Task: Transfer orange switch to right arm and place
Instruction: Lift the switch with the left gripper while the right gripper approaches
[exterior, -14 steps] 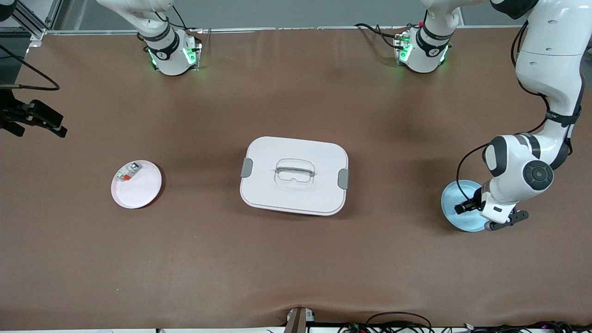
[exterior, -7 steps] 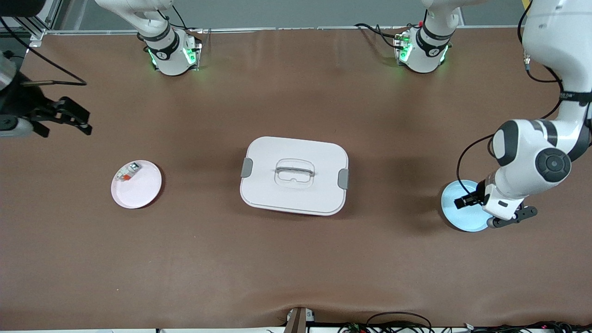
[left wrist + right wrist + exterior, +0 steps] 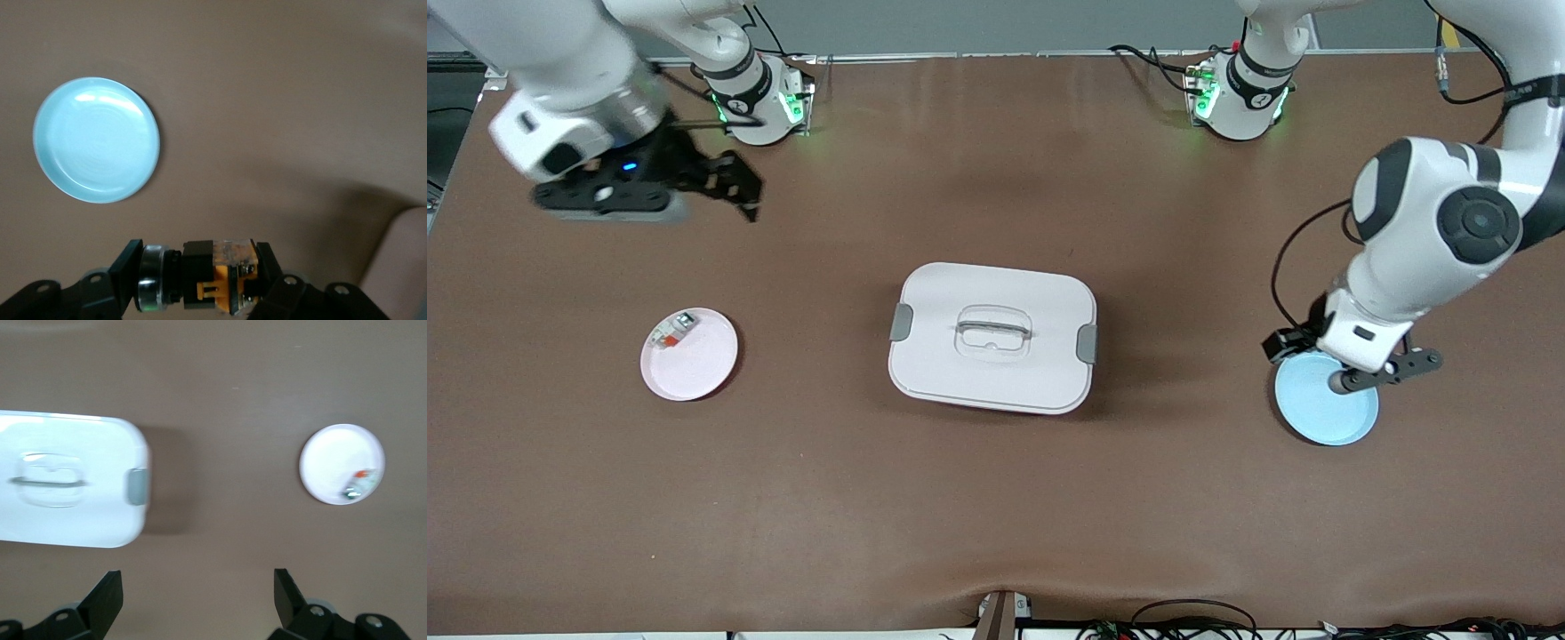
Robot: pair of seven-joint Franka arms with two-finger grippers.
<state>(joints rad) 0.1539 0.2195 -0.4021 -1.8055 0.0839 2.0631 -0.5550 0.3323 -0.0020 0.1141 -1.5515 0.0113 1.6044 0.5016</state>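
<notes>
The orange switch [image 3: 217,277], a small black and orange box with a metal ring, is held between the fingers of my left gripper [image 3: 200,275]. In the front view the left gripper [image 3: 1336,360] hangs over the edge of the light blue plate [image 3: 1327,416], and the switch is hidden under the wrist. The blue plate [image 3: 97,140] is bare. My right gripper [image 3: 729,188] is open and empty, up in the air over the table near the right arm's base. Its fingers [image 3: 107,597] stand wide apart.
A white lidded box [image 3: 992,338] with a handle sits mid-table and also shows in the right wrist view [image 3: 67,487]. A pink plate [image 3: 694,364] toward the right arm's end holds a whitish-grey component with a red part [image 3: 671,332]. The right wrist view shows it too [image 3: 357,483].
My left gripper has risen off the blue plate with the switch and moved toward the bases. My right arm has swung in from the table's end over the table.
</notes>
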